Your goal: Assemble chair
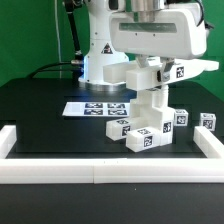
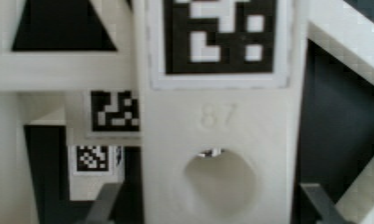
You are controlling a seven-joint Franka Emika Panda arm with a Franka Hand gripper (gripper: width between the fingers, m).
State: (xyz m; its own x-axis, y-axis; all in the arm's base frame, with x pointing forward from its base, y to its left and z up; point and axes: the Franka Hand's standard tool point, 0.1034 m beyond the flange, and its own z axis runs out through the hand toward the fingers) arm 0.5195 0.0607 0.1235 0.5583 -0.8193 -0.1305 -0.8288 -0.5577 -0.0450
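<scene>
Chair pieces [image 1: 146,128] stand in a white cluster on the black tabletop [image 1: 45,125], toward the exterior view's right and close to the front edge. We see the tabletop fenced by a low white border rail [image 1: 60,172] along the front and up both sides. Inside that frame lie the cluster, the marker board [image 1: 98,108] and two loose cubes. One cube sits nearest the rail, on the exterior view's right.

The arm [image 1: 103,58] rises from its white base behind the marker board. Its broad white head reaches over the cluster, and the claw [image 2: 209,203] points straight down. The marker board lies flat between the base and the cluster, just to the exterior view's left of the pieces.

From the low blocks an upright piece [image 1: 150,100] rises to a tagged bar [image 1: 160,75], which is raised off the tabletop directly under the claw. We cannot tell whether these two are joined.

In the wrist view, the two dark fingers [image 2: 106,203] flank the bar's flat face, and we read the claw as gripping it at a middling width. The face carries a black-and-white tag [image 2: 219,35], a faint raised numeral below it, and an oval hole [image 2: 219,180] between the fingers. Beyond the bar's edge we see more tags on other pieces. The cube [image 1: 207,121] nearest the rail stands apart from the cluster.
</scene>
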